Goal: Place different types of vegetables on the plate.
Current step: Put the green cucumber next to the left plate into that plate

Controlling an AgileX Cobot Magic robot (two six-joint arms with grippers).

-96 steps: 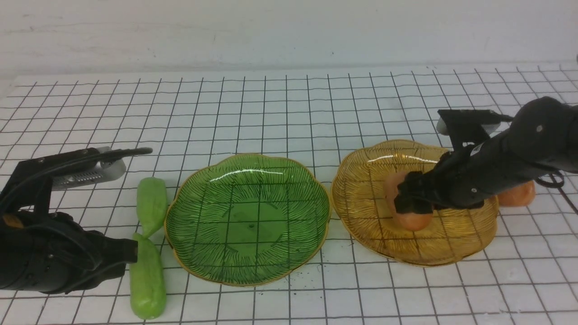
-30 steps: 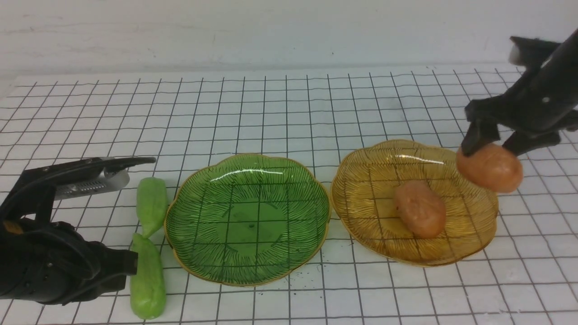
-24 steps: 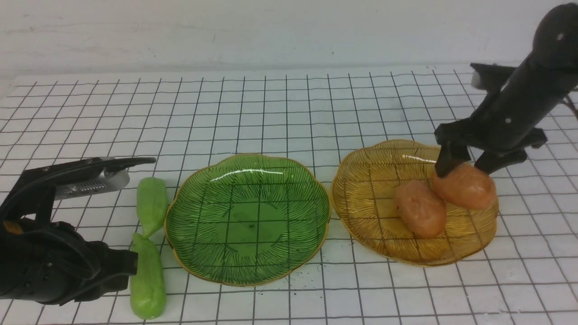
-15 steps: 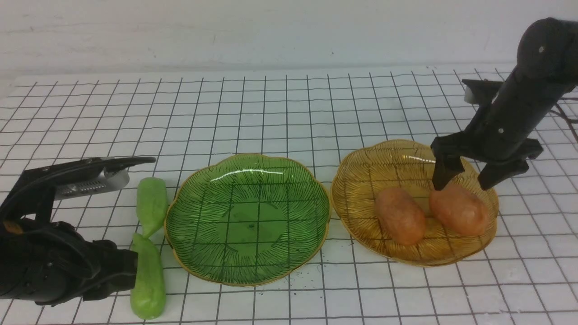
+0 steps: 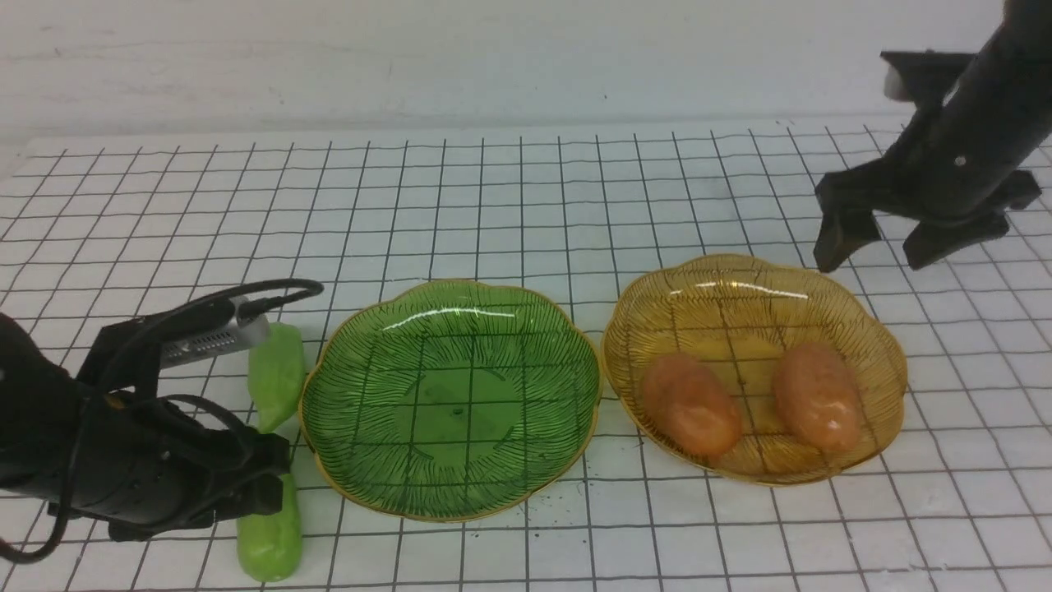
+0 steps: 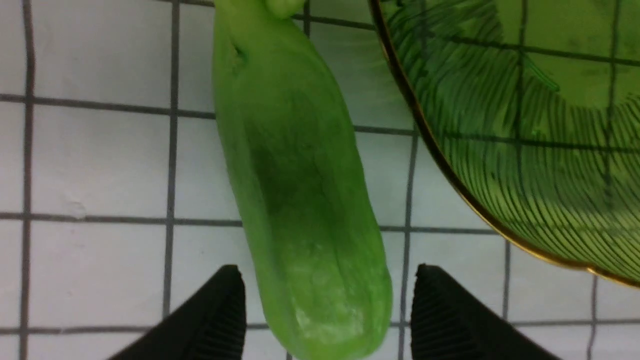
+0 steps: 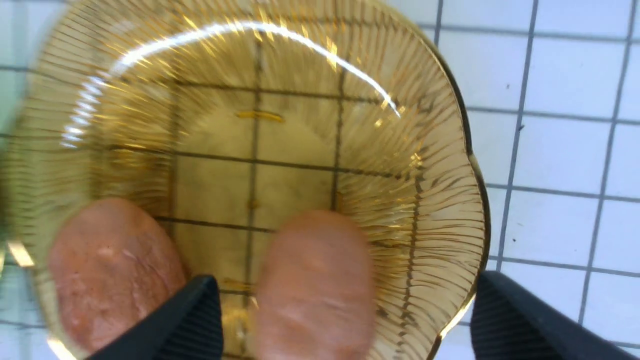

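Left gripper [image 6: 327,272], fingers spread, straddles the near-edge cucumber [image 6: 295,200]: it looks light and slick, so pinch its middle. Right gripper [image 5: 875,261] is spread and empty.

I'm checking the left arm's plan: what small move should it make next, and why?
Probably lower the left gripper further over the near cucumber: its open jaws stand either side of that piece's end, beside the green plate. Both potatoes lie in the amber plate.

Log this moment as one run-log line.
left gripper open, straddling near cucumber on table | right gripper open, raised near amber plate | left potato, right potato in amber plate
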